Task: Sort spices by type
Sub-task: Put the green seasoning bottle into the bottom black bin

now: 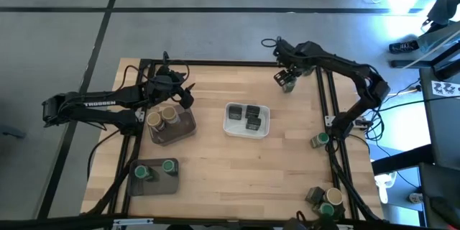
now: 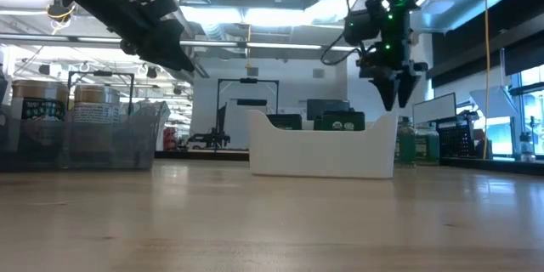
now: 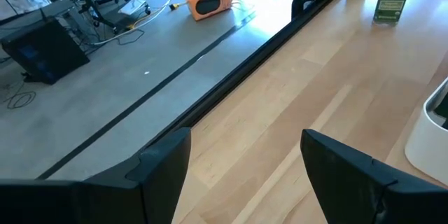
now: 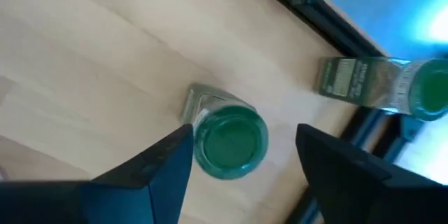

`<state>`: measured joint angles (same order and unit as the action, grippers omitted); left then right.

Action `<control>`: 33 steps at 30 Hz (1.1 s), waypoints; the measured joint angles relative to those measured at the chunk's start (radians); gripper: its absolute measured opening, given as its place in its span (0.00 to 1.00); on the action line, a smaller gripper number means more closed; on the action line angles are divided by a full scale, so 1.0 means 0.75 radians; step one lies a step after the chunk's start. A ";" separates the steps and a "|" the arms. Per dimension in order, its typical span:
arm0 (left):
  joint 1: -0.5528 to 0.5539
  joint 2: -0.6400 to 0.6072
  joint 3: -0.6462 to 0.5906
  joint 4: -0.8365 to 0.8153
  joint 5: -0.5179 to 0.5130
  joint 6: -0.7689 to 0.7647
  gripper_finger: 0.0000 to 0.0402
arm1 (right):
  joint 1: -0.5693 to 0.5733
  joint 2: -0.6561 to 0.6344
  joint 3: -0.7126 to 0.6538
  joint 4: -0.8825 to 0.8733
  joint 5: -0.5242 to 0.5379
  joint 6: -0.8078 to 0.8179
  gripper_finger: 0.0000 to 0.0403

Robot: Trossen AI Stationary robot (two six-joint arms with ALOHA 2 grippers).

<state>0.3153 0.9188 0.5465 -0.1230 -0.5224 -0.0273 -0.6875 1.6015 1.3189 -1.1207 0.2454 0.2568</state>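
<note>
Nearest edge of the desk (image 1: 237, 165): a grey tray (image 1: 154, 178) at the left with two green-lidded jars (image 1: 169, 166), and a tan-topped jar (image 1: 329, 211) by the right corner. One more green-lidded jar (image 1: 321, 140) sits at the right edge. Mid-desk, the white tray (image 1: 246, 131) holds three dark tins (image 1: 252, 117), and another grey tray (image 1: 185, 131) has two tan-topped jars (image 1: 162, 116). The left gripper (image 1: 188, 95) hovers just past that one, fingers apart, holding nothing. Far back right, the right gripper (image 4: 245, 155) hangs open right over a green-lidded jar (image 4: 229, 141), fingers either side, not touching.
</note>
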 joint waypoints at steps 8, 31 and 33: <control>0.000 0.000 0.000 0.000 0.001 0.010 0.67 | -0.038 -0.030 -0.127 0.077 -0.039 0.038 0.62; 0.000 0.000 0.000 0.002 0.000 0.003 0.67 | -0.035 -0.030 -0.162 0.142 0.020 0.034 0.62; 0.000 0.000 0.000 0.004 0.000 0.003 0.67 | -0.035 -0.030 -0.149 0.140 0.016 0.020 0.62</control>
<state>0.3153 0.9188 0.5465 -0.1202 -0.5224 -0.0250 -0.7139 1.5791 1.2068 -1.0157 0.2577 0.2717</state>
